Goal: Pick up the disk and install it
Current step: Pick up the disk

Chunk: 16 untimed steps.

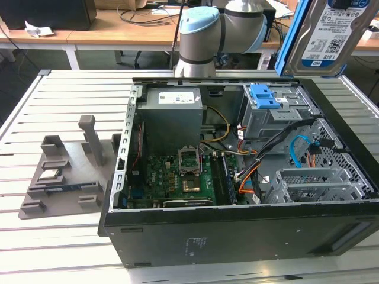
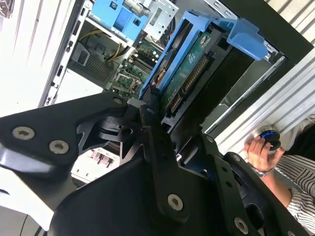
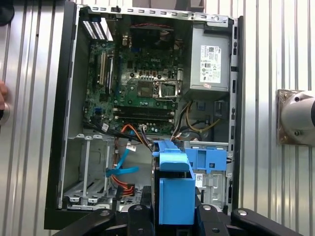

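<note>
Item: the disk (image 1: 324, 36). Held: my claw (image 2: 166, 123) clenched on one end, long axis running straight out from it. Location: aloft over the open computer case (image 1: 237, 231), far side, the exterior view's right, above the drive cage (image 1: 277, 118).

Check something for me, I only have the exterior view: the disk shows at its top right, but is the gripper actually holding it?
Observer: Yes. In the second wrist view the gripper is shut on the disk, clamping the end of its blue carrier.
Operator: Anyone near the case?
Observer: Yes, the second wrist view shows a person's hand on a small round blue-topped knob beside the case.
Operator: Is the disk installed?
Observer: No. In the first wrist view it hangs over the case's drive end, beside the blue bracket, not inserted.
</note>
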Each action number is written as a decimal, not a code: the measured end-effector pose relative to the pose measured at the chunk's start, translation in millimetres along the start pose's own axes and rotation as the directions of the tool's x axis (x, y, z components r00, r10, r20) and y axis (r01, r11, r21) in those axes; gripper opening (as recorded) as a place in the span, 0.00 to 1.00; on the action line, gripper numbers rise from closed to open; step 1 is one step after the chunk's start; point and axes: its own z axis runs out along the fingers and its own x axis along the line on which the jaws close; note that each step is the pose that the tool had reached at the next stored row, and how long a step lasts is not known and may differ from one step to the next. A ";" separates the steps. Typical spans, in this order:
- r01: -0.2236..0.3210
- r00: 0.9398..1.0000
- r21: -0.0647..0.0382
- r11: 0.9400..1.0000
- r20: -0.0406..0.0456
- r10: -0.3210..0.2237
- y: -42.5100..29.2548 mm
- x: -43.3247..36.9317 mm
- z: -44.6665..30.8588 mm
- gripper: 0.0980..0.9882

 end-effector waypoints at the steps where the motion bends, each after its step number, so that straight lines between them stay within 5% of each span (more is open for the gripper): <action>1: 0.000 1.000 0.000 1.000 0.000 0.000 0.1 2.7 0.2 0.30; 16: 0.000 1.000 0.000 1.000 0.000 0.000 1.4 33.2 1.4 0.30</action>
